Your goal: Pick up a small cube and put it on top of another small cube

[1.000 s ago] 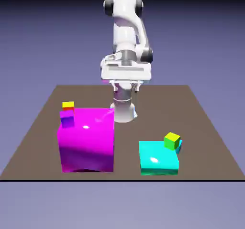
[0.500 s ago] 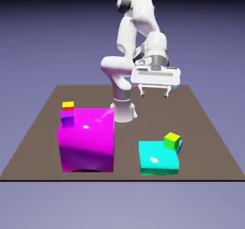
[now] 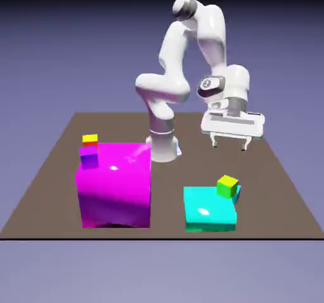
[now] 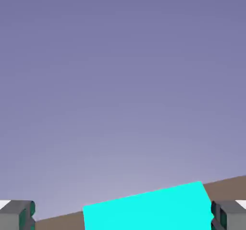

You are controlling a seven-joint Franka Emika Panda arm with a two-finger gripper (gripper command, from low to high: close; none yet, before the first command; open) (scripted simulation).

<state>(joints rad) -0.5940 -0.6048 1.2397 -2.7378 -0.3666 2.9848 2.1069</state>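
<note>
Nearest on the brown surface [image 3: 278, 188], a flat cyan block [image 3: 209, 209] lies at the exterior view's right with a lime-green small cube [image 3: 227, 185] at its far right corner; a sliver of blue showing just behind and right of that cube may be the small blue cube, though I cannot tell. At the left stands the big magenta block [image 3: 115, 184], a purple small cube [image 3: 88, 157] against its far left corner, another with a yellow top and red-orange front partly showing behind it. Farther back, the claw [image 3: 230, 144] hangs in the air above the surface, fingers wide apart and empty, the hand view showing only the cyan block's edge [image 4: 149, 209] between the tips
</note>
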